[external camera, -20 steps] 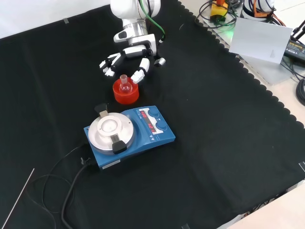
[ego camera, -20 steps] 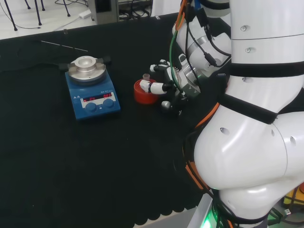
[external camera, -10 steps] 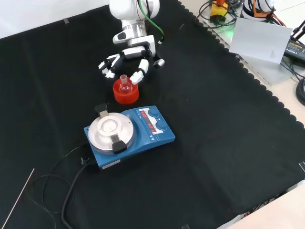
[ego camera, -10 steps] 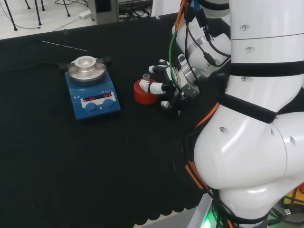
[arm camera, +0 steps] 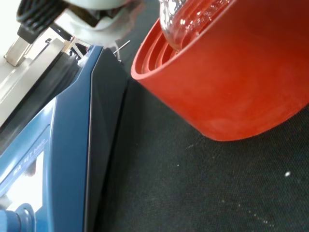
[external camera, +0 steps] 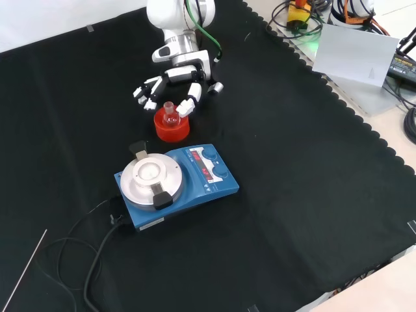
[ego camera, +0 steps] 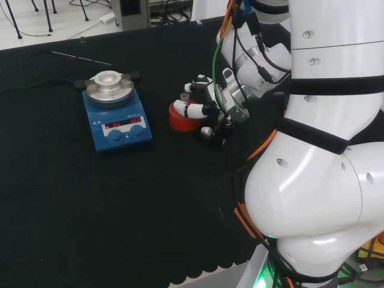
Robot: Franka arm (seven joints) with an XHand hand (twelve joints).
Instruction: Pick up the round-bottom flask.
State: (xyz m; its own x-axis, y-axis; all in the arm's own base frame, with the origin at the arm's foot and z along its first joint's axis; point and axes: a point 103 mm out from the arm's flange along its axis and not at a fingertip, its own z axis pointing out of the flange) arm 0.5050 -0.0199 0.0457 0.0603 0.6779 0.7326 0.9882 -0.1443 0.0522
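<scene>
A small clear round-bottom flask (external camera: 170, 116) sits upright in a red ribbed ring stand (external camera: 171, 127) on the black cloth. In the head view the stand (ego camera: 180, 119) is just left of the hand (ego camera: 207, 102). The black and white hand (external camera: 175, 83) hovers right behind the flask in the front view, with its fingers spread and slightly bent on either side of the neck, holding nothing. The wrist view looks closely at the red stand (arm camera: 231, 77) with the flask's glass belly (arm camera: 186, 21) in it.
A blue hotplate stirrer (external camera: 174, 185) with a round metal top stands just in front of the stand in the front view; its cable (external camera: 91, 260) trails to the left. A thin rod (external camera: 23, 273) lies near the cloth's left edge. The white arm links (ego camera: 312, 150) stand at the head view's right.
The hand has crept a little closer to the flask, its fingers now reaching along both sides of the stand. Flask and stand have not moved.
</scene>
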